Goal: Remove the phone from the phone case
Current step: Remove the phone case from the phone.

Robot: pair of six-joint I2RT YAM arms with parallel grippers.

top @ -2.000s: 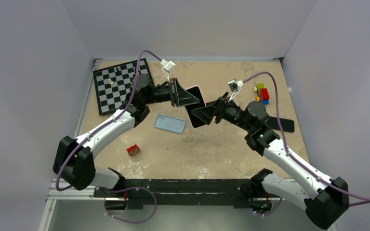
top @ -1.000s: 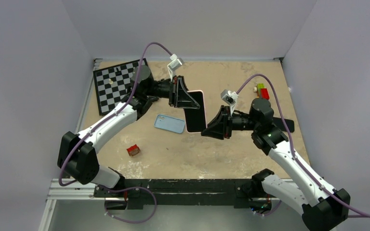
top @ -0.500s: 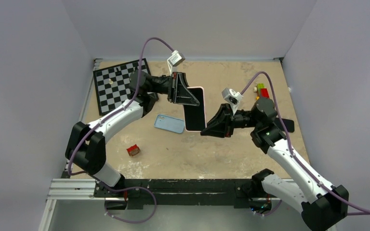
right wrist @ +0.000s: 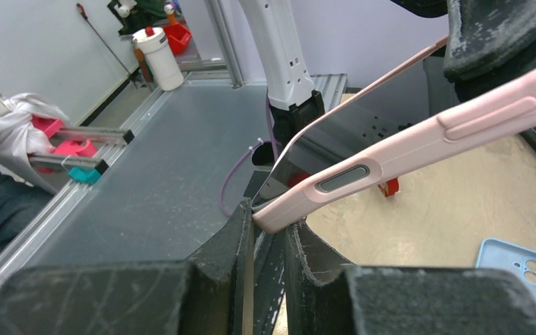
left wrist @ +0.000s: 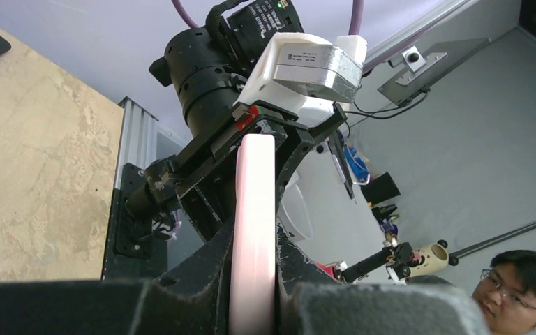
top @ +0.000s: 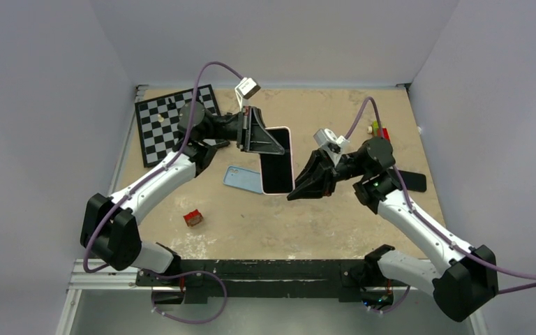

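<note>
Your item: pink phone case with phone in it, aloft over the blue case's right end, long axis toward you, far end clamped in left jaws, near corner inside right jaws' narrow gap, grip unclear.

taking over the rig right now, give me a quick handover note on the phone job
Left gripper: shut on the upper end of the pink case, holding it and the phone in the air above the table.
Right gripper: pinching the case's lower corner.
So far: the phone still sits in the case at that corner.
Left: pull the phone free.
A separate blue case lies on the table.
</note>
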